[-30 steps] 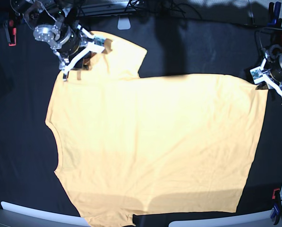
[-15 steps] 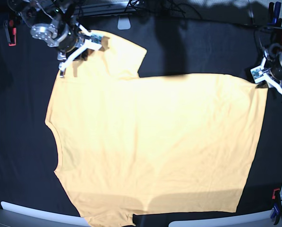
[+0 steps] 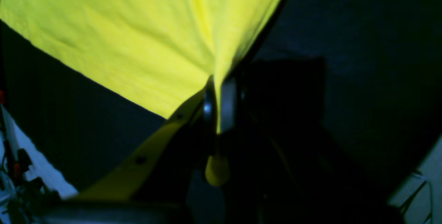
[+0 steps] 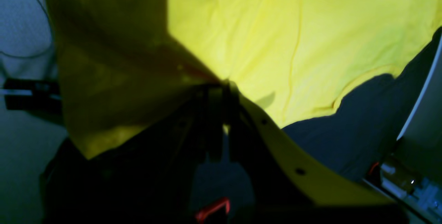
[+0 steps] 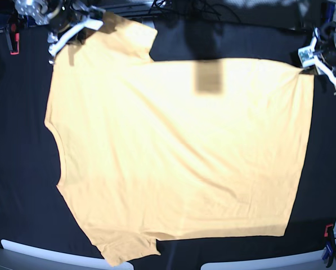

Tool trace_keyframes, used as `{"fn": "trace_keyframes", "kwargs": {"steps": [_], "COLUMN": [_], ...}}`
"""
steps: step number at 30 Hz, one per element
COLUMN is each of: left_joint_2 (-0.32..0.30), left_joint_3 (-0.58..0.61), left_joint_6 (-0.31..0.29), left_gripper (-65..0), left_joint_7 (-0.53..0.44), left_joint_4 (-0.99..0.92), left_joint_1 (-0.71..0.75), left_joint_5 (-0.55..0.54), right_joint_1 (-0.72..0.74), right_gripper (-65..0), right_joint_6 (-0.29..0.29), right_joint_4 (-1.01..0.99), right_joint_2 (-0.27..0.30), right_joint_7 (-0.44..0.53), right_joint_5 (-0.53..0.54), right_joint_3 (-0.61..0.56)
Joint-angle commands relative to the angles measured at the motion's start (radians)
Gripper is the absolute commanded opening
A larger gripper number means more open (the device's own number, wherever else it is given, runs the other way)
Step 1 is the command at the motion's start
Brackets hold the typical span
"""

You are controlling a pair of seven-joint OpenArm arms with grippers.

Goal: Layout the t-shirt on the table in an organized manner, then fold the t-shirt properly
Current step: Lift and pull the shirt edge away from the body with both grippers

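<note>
The pale yellow-orange t-shirt [image 5: 179, 152] is spread out with its far edge held up off the black table [image 5: 21, 185], collar side to the left and hem to the right. My right gripper [image 5: 83, 28] is shut on the shirt's far shoulder by the sleeve; the right wrist view shows its jaws closed on pinched cloth [image 4: 222, 89]. My left gripper [image 5: 315, 63] is shut on the far hem corner, which the left wrist view shows clamped between the fingers [image 3: 215, 106]. No scribble marks show on the upper face.
A red clamp [image 5: 13, 34] sits at the far left edge and a red-and-blue clamp [image 5: 328, 244] at the near right. White table edging [image 5: 44, 254] runs along the front. Cables lie behind the far edge. A small dark shadow patch [image 5: 208, 76] falls on the shirt.
Both grippers have moved toward the far edge, pulling the shirt with them. The shirt has slid up and slightly left, and its near sleeve has come into view.
</note>
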Motion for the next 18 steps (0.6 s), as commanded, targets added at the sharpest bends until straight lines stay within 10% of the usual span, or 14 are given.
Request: {"fn": "trace_keyframes", "kwargs": {"steps": [1,18], "left_joint_2": [-0.02,-0.022], "left_joint_3": [-0.007,-0.276], "left_joint_6": [-0.011,-0.01], "left_gripper": [-65.0,-65.0], "left_joint_7": [0.005,-0.023], "left_joint_4": [0.019,0.138], "left_joint_1": [0.023,0.268], "left_joint_5": [0.001,0.057], "right_joint_1": [-0.043,-0.155], "right_gripper": [-65.0,-65.0], "right_joint_6": [0.0,-0.173], "right_joint_4": [0.026,0.045], "right_joint_2": [0.013,0.01], "right_joint_7": [-0.005,-0.072], "right_joint_5": [-0.001,-0.06], "right_joint_3": [0.016,0.039]}}
